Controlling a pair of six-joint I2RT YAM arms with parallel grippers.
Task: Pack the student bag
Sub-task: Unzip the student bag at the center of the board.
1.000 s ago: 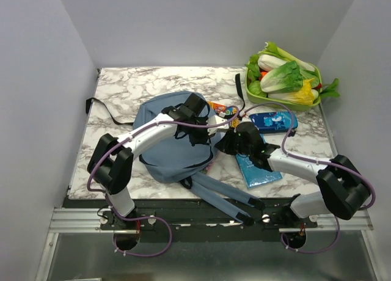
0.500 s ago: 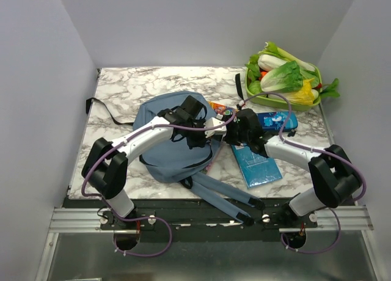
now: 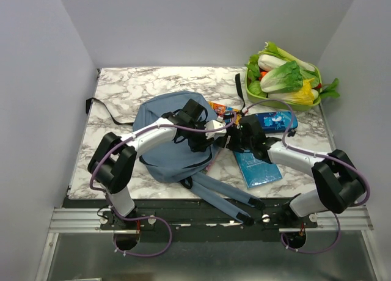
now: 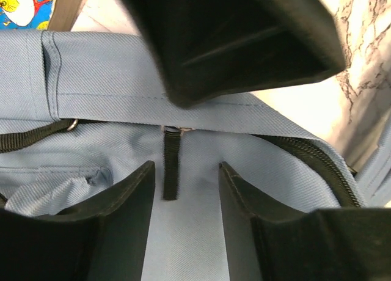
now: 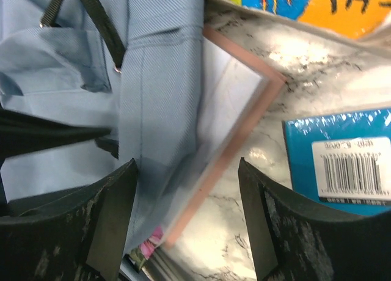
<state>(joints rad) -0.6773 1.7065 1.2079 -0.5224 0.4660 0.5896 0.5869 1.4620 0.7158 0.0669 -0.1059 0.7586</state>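
Left gripper (image 4: 186, 177) released, fingers spread around black loop (image 4: 171, 165) at bag mouth; right gripper (image 5: 189, 189) likewise spread, nothing grasped. Student bag (image 3: 168, 140) laid left of table (image 3: 122, 85) centre. Pink-edged folder (image 5: 238, 119) judged partly inserted; blue book (image 3: 259, 168), pouch (image 3: 275, 119) not yet packed.

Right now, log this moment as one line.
left hand: open, over student bag | right hand: open, over bag edge and pink-edged book | held: nothing
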